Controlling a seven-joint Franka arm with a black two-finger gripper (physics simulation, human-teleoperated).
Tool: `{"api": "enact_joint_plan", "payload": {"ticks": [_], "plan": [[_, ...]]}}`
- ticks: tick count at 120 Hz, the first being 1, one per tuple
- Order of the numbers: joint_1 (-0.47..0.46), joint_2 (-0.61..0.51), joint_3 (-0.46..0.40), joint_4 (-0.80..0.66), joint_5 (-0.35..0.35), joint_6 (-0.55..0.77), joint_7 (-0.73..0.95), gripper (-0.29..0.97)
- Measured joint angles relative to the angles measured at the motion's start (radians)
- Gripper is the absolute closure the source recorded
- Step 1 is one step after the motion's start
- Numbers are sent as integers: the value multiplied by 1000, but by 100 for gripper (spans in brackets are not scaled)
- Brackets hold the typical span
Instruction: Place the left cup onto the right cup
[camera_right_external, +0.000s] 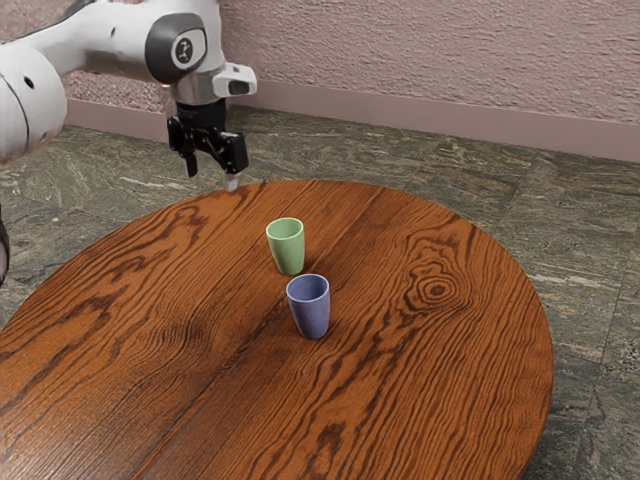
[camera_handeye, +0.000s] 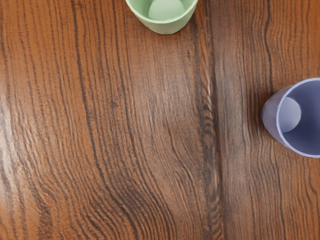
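Two cups stand upright and empty near the middle of the round wooden table (camera_right_external: 150, 330). The green cup (camera_right_external: 286, 245) (camera_handeye: 162, 14) is the farther one. The blue cup (camera_right_external: 308, 305) (camera_handeye: 295, 117) stands just in front of it, a little toward the exterior view's right, with a small gap between them. My gripper (camera_right_external: 211, 172) hangs in the air above the table's far edge, up and toward the exterior view's left of the green cup. It points down, is open, and holds nothing.
The table's surface is bare wood around the cups (camera_handeye: 125, 150). Beyond its rim lie a dark stone floor (camera_right_external: 560, 200) and a pink wall (camera_right_external: 450, 50).
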Motion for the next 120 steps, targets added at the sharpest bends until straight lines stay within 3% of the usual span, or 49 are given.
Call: {"api": "enact_joint_plan", "payload": {"ticks": [38, 72, 120], "plan": [[124, 181, -13, 2, -64, 152, 30, 2], [137, 235, -24, 9, -102, 231, 51, 2], [133, 444, -92, 316, -147, 209, 66, 2]]}}
